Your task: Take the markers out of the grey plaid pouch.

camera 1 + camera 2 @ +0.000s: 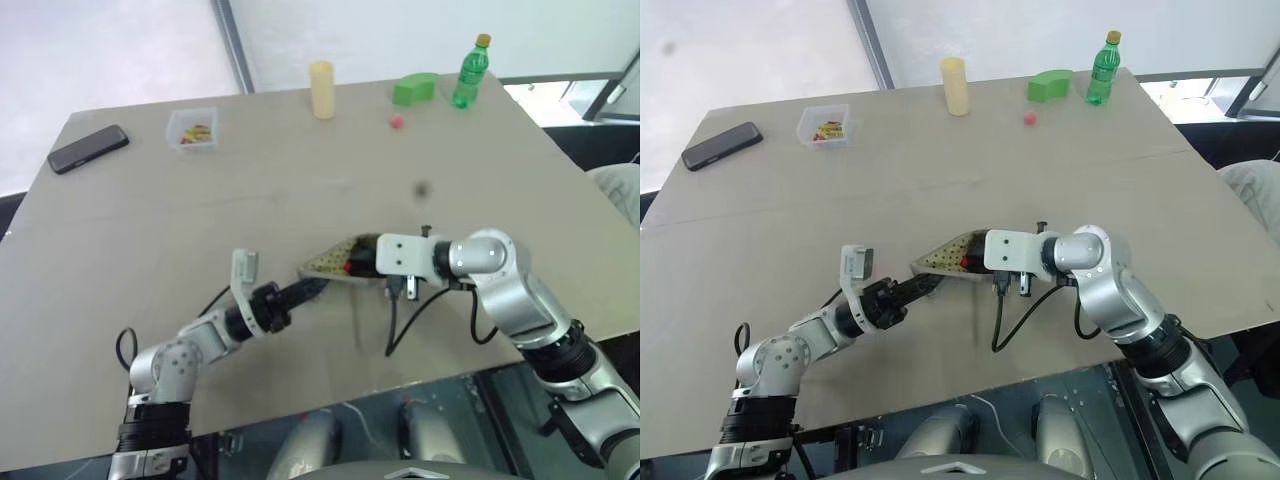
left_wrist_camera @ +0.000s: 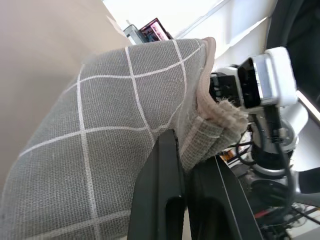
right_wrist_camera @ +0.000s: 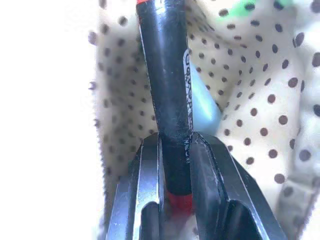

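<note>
Two grippers, one pouch, entered view by view.

Left eye view: we find the grey plaid pouch [image 1: 335, 262] lifted just above the table [image 1: 300, 190], near the middle of its near edge, between the left gripper [image 1: 305, 290] and the right gripper [image 1: 362, 262]. A red end shows at the pouch mouth. Along the far edge stand a green bottle [image 1: 470, 72], a green block [image 1: 415, 89], a small red ball [image 1: 396, 122], a pale cylinder [image 1: 321, 89] and a clear box [image 1: 192, 129]; a phone [image 1: 88, 148] lies toward the far left corner.

Right eye view: we see the same layout, with the pouch's dotted lining turned toward us.

Left wrist view: the jaws are pressed together on the pouch's fabric edge. We judge the cloth soft and limp, so it wants a firm pinch at the seam.

Right wrist view: the jaws are clamped on the dark marker [image 3: 167, 85] close to its red end, inside the dotted lining. A trace of green [image 3: 245, 7] deeper in may be the second marker. We judge the barrel light, stiff and smooth, liable to slip; a hold farther up the barrel would be more secure.
</note>
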Motion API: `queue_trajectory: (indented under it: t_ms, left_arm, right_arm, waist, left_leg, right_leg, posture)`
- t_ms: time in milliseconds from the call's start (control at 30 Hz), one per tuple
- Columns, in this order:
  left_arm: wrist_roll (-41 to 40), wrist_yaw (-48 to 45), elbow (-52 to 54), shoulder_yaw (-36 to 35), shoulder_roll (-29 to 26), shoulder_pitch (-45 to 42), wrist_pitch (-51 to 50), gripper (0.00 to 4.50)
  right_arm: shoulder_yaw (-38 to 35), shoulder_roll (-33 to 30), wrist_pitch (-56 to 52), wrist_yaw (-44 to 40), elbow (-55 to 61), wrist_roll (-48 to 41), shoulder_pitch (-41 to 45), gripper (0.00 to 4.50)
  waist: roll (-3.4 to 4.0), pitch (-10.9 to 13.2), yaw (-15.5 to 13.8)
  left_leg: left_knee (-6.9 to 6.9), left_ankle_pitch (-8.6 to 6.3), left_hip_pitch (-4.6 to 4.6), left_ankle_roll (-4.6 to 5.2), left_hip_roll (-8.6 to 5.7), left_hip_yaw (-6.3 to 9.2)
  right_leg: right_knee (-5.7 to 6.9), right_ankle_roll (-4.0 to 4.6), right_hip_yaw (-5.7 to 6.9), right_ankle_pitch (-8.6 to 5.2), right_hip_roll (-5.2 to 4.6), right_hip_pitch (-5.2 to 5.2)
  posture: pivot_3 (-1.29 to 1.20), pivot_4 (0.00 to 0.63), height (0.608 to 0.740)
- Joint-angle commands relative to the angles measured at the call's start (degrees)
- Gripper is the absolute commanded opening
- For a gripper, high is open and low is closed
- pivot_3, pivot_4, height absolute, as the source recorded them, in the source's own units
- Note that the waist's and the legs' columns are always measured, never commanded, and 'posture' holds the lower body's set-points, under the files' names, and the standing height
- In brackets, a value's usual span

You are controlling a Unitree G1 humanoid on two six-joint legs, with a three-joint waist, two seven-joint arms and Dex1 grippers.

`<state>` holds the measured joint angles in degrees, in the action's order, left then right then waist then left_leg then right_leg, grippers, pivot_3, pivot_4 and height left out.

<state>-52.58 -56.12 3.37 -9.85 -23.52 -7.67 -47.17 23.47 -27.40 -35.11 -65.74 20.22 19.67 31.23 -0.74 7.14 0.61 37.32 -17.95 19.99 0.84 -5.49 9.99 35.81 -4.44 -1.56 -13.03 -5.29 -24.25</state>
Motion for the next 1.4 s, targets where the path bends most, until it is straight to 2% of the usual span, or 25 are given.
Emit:
queue_trajectory:
  t_ms: [33,267,400,533,600,667,733,833,900,1033,1133,1200,1233,1300,1367,1400]
  left_arm:
    - [3.39,-1.45,-1.01,0.57,-0.44,-1.48,4.95,0.00]
    - [17.66,-6.07,-3.99,5.16,-0.97,-0.55,25.10,0.00]
    - [20.84,-6.28,-4.74,5.60,-0.18,-0.25,32.08,0.00]
    - [22.75,-4.64,-5.64,4.60,0.10,-0.32,36.22,0.00]
    - [24.66,-2.43,-6.77,3.58,0.15,-0.58,39.38,0.00]
    - [26.94,-0.99,-7.94,3.08,-0.25,-0.83,43.49,0.00]
    - [29.85,0.25,-8.99,3.03,-0.88,-1.06,48.30,0.00]
    - [31.71,-0.14,-8.65,3.18,-2.25,-0.47,52.43,0.00]
    - [32.16,-0.06,-8.28,2.94,-2.77,0.01,54.24,0.00]
    - [32.26,-0.12,-7.98,3.08,-2.91,1.39,55.95,0.00]
    - [32.26,0.41,-7.92,3.59,-2.11,2.18,56.62,0.00]
    - [31.82,0.49,-7.64,3.84,-1.65,2.57,56.55,0.00]
    - [31.43,0.35,-7.43,3.90,-1.46,2.78,56.34,0.00]
    - [30.48,-0.02,-6.83,4.04,-1.21,3.21,55.51,0.00]
    - [25.25,-2.08,-4.09,4.23,-1.35,4.31,49.10,0.00]
    - [21.64,-3.30,-2.12,4.28,-1.66,4.97,44.78,0.00]
  right_arm:
    - [-4.20,-0.68,-0.63,-0.72,4.43,-6.68,-1.78,0.26]
    - [-18.06,3.52,-7.91,3.87,6.76,-22.45,-1.64,0.25]
    - [-23.85,6.00,-11.56,8.23,6.57,-29.16,-0.45,0.23]
    - [-35.26,10.57,-18.55,15.00,8.73,-39.70,3.11,0.20]
    - [-41.50,10.54,-20.96,19.48,9.12,-42.64,4.72,0.20]
    - [-43.58,7.33,-21.94,23.27,8.40,-41.42,4.78,0.20]
    - [-42.04,1.55,-22.78,25.14,6.05,-38.61,2.90,0.20]
    - [-33.62,-8.10,-20.20,26.19,-1.86,-31.96,-1.03,0.20]
    - [-27.58,-12.28,-16.82,25.78,-7.54,-28.43,-2.38,0.20]
    - [-18.76,-14.10,-12.68,22.80,-21.63,-25.16,-0.55,0.20]
    - [-14.62,-12.71,-11.35,20.89,-31.38,-23.81,2.86,0.20]
    - [-13.85,-12.12,-10.32,20.67,-34.57,-23.35,4.29,1.31]
    - [-13.59,-12.06,-9.97,20.54,-35.21,-23.22,4.63,1.63]
    - [-13.41,-12.21,-9.14,20.28,-35.13,-22.86,4.66,2.65]
    - [-15.21,-12.19,-7.77,21.79,-32.56,-22.79,3.87,3.65]
    - [-16.45,-12.31,-6.93,22.13,-30.52,-23.19,3.14,4.00]
  waist:
    - [-0.02,0.05,-0.10]
    - [0.00,0.19,-0.13]
    - [0.06,0.23,-0.19]
    - [0.13,0.29,-0.04]
    - [0.15,0.30,-0.11]
    - [0.14,0.30,-0.39]
    - [0.15,0.30,-0.60]
    - [0.14,0.30,-0.59]
    - [0.15,0.30,-0.32]
    - [0.17,0.32,0.35]
    - [0.08,0.28,0.25]
    - [0.00,0.24,-0.07]
    - [-0.01,0.26,-0.23]
    - [-0.02,0.25,-0.13]
    - [-0.02,0.25,-0.02]
    - [-0.01,0.25,0.02]
  left_leg:
    - [0.01,0.00,0.00,0.00,0.00,0.00]
    - [0.01,0.00,0.00,0.00,-0.01,-0.01]
    - [0.00,0.00,0.00,0.00,-0.03,-0.01]
    - [0.00,0.00,0.00,0.01,-0.03,0.00]
    - [0.00,0.00,0.00,0.01,-0.04,0.00]
    - [0.00,-0.01,0.00,0.02,-0.07,0.03]
    - [0.00,-0.01,0.00,0.04,-0.12,0.04]
    - [0.01,-0.02,0.00,0.06,-0.16,-0.04]
    - [0.01,-0.02,0.00,0.08,-0.16,-0.11]
    - [0.01,-0.02,-0.01,0.08,-0.12,-0.17]
    - [0.05,-0.02,-0.04,0.08,-0.11,-0.14]
    - [0.10,-0.03,-0.05,0.09,-0.12,-0.10]
    - [0.10,-0.03,-0.04,0.10,-0.14,-0.06]
    - [0.10,-0.04,-0.03,0.12,-0.15,-0.06]
    - [0.11,-0.05,-0.03,0.13,-0.15,-0.05]
    - [0.10,-0.05,-0.02,0.13,-0.14,-0.05]
  right_leg:
    - [0.00,0.00,0.00,0.00,0.00,0.00]
    - [0.00,0.00,0.01,0.00,-0.04,0.01]
    - [0.00,0.00,0.00,0.00,-0.07,0.01]
    - [0.03,0.00,0.00,0.01,-0.07,0.00]
    - [0.04,0.00,0.00,0.01,-0.07,0.00]
    - [0.03,0.00,0.02,0.01,-0.08,0.01]
    - [0.02,0.00,0.03,0.01,-0.12,0.02]
    - [0.02,-0.01,0.01,0.01,-0.19,0.01]
    - [0.02,-0.01,-0.02,0.01,-0.21,0.01]
    - [0.03,-0.02,-0.08,0.01,-0.30,0.00]
    - [0.04,-0.02,-0.04,0.01,-0.25,0.07]
    - [0.03,-0.02,0.00,0.01,-0.19,0.13]
    - [0.02,-0.02,0.04,0.01,-0.20,0.14]
    - [0.01,-0.02,0.02,0.01,-0.22,0.13]
    - [0.00,-0.02,0.04,0.01,-0.21,0.13]
    - [0.01,-0.02,0.04,0.01,-0.20,0.11]
  posture:
    - [0.00,0.150,0.740]
    - [0.00,0.150,0.740]
    - [0.00,0.150,0.740]
    - [0.00,0.150,0.740]
    - [0.00,0.150,0.740]
    - [0.00,0.150,0.740]
    - [0.00,0.150,0.740]
    - [0.00,0.150,0.740]
    - [0.00,0.150,0.740]
    - [0.00,0.150,0.740]
    - [0.00,0.150,0.740]
    - [0.00,0.150,0.740]
    - [0.00,0.150,0.740]
    - [0.00,0.150,0.740]
    - [0.00,0.150,0.740]
    - [0.00,0.150,0.740]
